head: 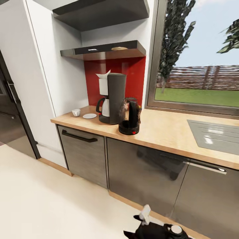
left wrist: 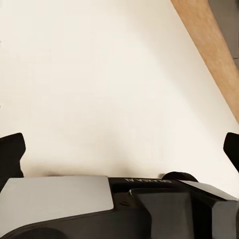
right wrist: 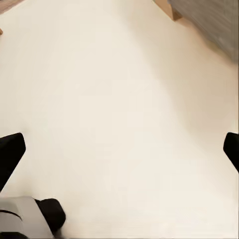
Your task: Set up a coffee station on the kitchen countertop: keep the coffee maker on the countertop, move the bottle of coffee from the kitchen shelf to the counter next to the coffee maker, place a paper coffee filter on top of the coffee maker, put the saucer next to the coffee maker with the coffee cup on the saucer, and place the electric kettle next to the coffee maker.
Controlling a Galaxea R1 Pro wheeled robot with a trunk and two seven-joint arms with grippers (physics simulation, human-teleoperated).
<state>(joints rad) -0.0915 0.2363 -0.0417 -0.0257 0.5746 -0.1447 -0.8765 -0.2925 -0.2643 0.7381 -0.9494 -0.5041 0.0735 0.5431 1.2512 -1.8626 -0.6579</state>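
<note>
Kitchen corner by a big window, red backsplash, light-wood kitchen countertop [head: 166,131] over grey cabinet fronts, steel sink [head: 215,134] inset toward the window side. Head view: coffee maker [head: 113,98] upright on the worktop, paper coffee filter [head: 103,75] already perched on top. Electric kettle [head: 129,116] just beside it on the sink side — close enough to count as placed. On the other side, saucer [head: 89,116] bare, coffee cup [head: 76,112] beside it rather than on it, so that step looks undone. Kitchen shelf [head: 106,50] above; something yellow-gold there, possibly the bottle's lid, too flat to tell. All well away from both grippers, carried low for travel.

Left wrist view: left gripper [left wrist: 119,149] over pale floor [left wrist: 99,74], jaws wide apart, nothing between; wooden plinth strip [left wrist: 209,45] off to one side.

Right wrist view: right gripper [right wrist: 119,149] likewise spread and empty — floor ahead, cabinet base at the far corner.
</note>
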